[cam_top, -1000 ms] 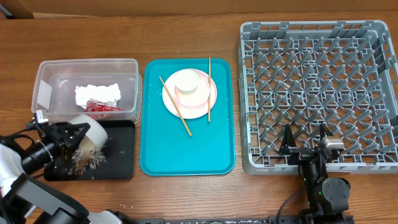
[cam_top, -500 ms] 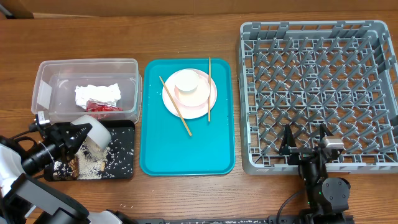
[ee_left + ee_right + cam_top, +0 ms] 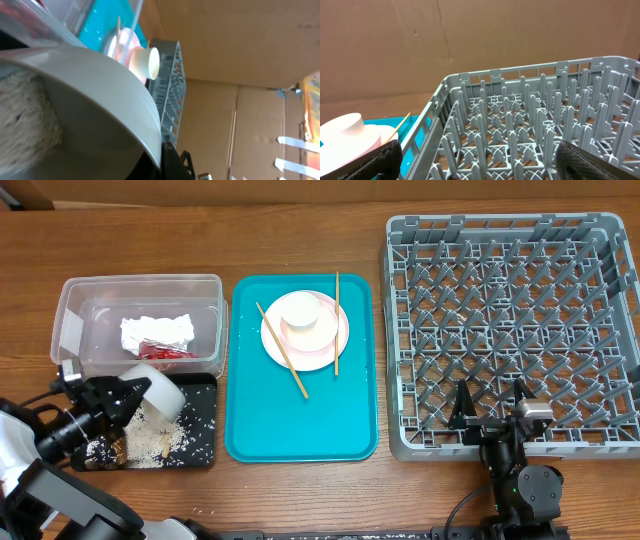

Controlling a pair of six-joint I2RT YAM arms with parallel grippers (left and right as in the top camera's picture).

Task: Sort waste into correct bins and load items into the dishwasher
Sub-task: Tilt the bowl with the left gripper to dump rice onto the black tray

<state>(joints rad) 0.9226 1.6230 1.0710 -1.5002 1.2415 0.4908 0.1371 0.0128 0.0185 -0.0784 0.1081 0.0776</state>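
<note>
My left gripper [image 3: 122, 396] is shut on the rim of a white bowl [image 3: 156, 386], held tilted over the shallow black tray [image 3: 198, 398]. White rice with brown scraps [image 3: 148, 446] lies scattered in that tray. In the left wrist view the bowl [image 3: 85, 95] fills most of the frame, with a pale rough clump [image 3: 25, 117] inside it. The clear tub [image 3: 90, 292] holds a crumpled napkin [image 3: 155, 329] and a red wrapper [image 3: 162, 352]. A pink plate [image 3: 338, 338] carrying a cream cup [image 3: 304, 314] rests on the teal tray. My right gripper [image 3: 490, 406] stands open at the grey dish rack's [image 3: 510, 310] front edge.
Two wooden chopsticks [image 3: 283, 352] lie across the plate on the teal tray [image 3: 300, 425], which sits between the bins and the rack. Cardboard walls stand behind the table.
The rice and scraps have fallen out of the tilted bowl and settled in the black tray. The bowl has shifted slightly up and right. The right arm has not moved.
</note>
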